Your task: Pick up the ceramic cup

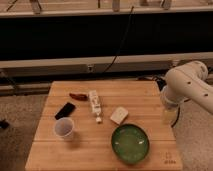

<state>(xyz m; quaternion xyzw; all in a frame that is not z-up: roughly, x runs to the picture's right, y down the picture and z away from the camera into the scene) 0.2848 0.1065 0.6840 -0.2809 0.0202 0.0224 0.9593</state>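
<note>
The ceramic cup (64,128) is small, white and handleless. It stands upright near the front left of the wooden table (150,100), rim up, with a pale greyish inside. The white robot arm (187,84) comes in from the right. My gripper (170,115) hangs at the table's right edge, pointing down. It is far to the right of the cup, past the green bowl, and holds nothing that I can see.
A wide green bowl (130,143) sits at the front right. A white square block (119,115), a white tube (94,102), a red item (77,95) and a black flat item (65,110) lie mid-table. A dark wall and cables are behind.
</note>
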